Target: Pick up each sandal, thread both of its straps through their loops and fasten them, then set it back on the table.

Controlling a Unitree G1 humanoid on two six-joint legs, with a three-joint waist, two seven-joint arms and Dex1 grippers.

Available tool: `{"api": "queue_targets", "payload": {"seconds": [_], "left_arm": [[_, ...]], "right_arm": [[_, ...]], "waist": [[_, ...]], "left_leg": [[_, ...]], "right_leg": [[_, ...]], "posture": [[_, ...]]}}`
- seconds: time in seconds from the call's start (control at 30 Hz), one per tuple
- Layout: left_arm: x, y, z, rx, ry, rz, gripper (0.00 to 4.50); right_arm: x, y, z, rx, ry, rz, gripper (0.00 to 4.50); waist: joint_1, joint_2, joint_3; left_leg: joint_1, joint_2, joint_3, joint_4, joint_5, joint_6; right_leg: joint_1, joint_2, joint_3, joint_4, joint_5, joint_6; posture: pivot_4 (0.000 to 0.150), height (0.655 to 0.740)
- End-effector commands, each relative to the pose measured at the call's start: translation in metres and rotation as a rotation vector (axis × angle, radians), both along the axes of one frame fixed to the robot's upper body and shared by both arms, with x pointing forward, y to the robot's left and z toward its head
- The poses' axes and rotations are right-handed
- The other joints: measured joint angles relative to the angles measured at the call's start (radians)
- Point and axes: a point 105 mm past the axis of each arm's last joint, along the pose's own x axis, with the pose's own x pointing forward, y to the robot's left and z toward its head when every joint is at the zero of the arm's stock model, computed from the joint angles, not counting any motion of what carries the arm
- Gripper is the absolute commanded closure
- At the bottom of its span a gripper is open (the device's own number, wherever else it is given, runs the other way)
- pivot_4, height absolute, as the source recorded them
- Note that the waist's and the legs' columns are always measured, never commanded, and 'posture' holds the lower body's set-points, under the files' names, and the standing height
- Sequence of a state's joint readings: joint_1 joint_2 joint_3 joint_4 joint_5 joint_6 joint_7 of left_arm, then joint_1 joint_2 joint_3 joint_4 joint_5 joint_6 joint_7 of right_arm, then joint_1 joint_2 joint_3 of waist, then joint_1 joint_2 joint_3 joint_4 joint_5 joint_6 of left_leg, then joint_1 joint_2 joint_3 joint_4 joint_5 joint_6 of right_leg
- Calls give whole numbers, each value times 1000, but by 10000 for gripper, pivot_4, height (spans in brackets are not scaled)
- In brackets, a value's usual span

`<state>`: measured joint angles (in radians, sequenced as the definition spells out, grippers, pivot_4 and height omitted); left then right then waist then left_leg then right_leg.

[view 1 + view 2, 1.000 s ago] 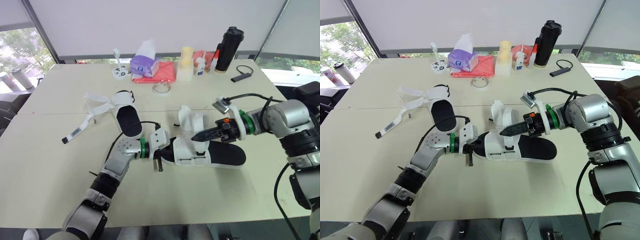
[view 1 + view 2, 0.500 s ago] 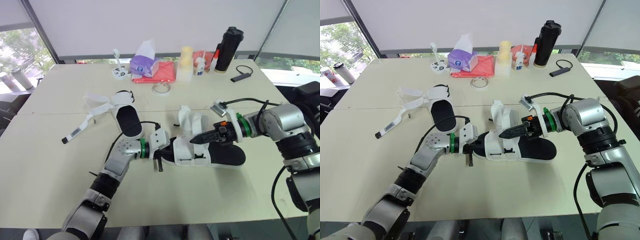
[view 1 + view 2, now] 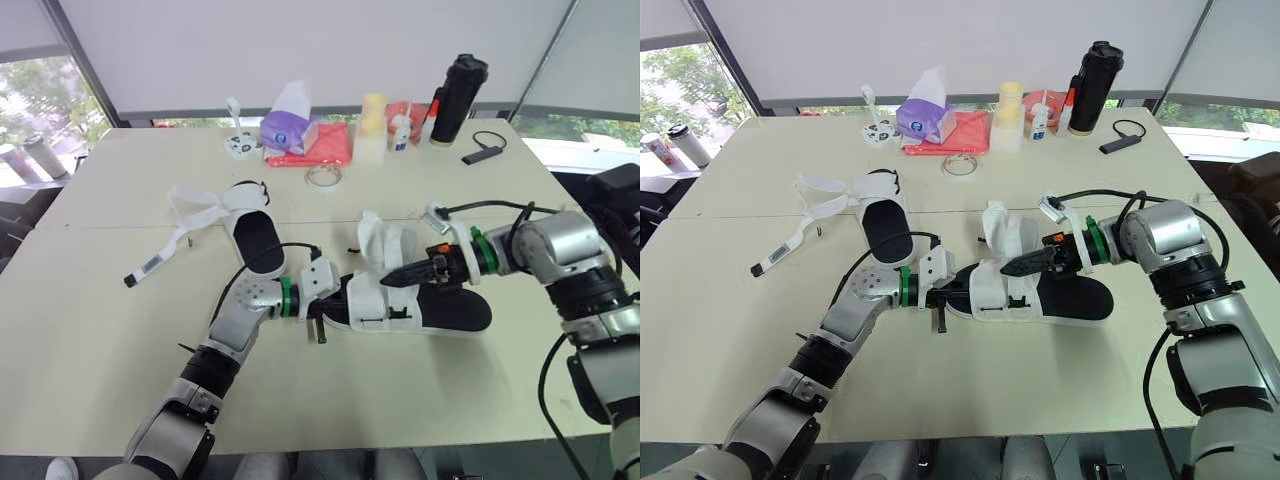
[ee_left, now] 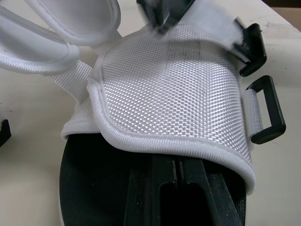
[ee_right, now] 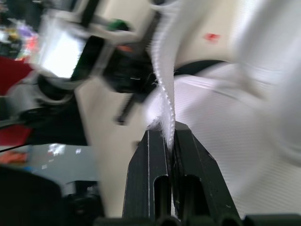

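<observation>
A white sandal with a black sole [image 3: 420, 308] lies at the table's middle. My left gripper [image 3: 335, 303] is shut at its toe end, the fingers [image 4: 141, 193] tucked between the sole and the woven white upper [image 4: 174, 99]. Two black loops [image 4: 268, 110] stick out at the upper's side. My right gripper [image 3: 390, 278] hovers over the upper, shut on a white strap [image 5: 164, 89] between its fingers [image 5: 150, 179]. The second sandal [image 3: 255, 235] lies further back on the left, its white straps [image 3: 195, 208] splayed loose on the table.
A white strap of the second sandal, with a black end, lies stretched out to the left. Along the far side of the table [image 3: 100, 340] stand a purple tissue pack [image 3: 290, 125], red cloth [image 3: 322, 148], tape roll [image 3: 324, 176], pale cup [image 3: 372, 128], black bottle [image 3: 458, 98] and a small black device [image 3: 485, 152].
My right wrist has sunk a little and drawn in toward the sandal, while its fingertips stay at the strap. The left arm and both sandals have not moved.
</observation>
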<state>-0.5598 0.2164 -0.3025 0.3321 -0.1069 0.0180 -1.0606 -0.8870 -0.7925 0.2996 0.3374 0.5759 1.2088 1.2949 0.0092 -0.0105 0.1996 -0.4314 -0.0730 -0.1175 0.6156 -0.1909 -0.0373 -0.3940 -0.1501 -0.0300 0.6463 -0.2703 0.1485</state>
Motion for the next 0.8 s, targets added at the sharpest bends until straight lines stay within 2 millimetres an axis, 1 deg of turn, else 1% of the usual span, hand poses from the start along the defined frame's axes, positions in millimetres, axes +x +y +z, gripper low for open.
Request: {"api": "queue_targets", "payload": {"seconds": [0.03, 0.2, 0.4, 0.8], "left_arm": [[-3, -2, -1, 10, -6, -9, 45000], [-3, -2, -1, 10, -6, -9, 45000], [-2, -2, 0, 9, -7, -10, 45000], [-3, -3, 0, 9, -8, -13, 45000]], "right_arm": [[5, -3, 4, -7, -31, -10, 44744], [1, -5, 3, -19, -30, 11, 44744], [-10, 1, 13, 5, -35, 58, 44744], [-29, 2, -3, -64, -62, 135, 44744]], "waist": [[-1, 0, 0], [0, 0, 0], [0, 0, 0], [2, 0, 0]], "left_leg": [[0, 0, 0, 0, 0, 0], [0, 0, 0, 1, 0, 0], [0, 0, 0, 1, 0, 0], [0, 0, 0, 1, 0, 0]], "right_leg": [[0, 0, 0, 0, 0, 0], [0, 0, 0, 1, 0, 0], [0, 0, 0, 1, 0, 0], [0, 0, 0, 1, 0, 0]], "posture": [[1500, 7400], [1500, 7400], [1500, 7400], [1500, 7400]]}}
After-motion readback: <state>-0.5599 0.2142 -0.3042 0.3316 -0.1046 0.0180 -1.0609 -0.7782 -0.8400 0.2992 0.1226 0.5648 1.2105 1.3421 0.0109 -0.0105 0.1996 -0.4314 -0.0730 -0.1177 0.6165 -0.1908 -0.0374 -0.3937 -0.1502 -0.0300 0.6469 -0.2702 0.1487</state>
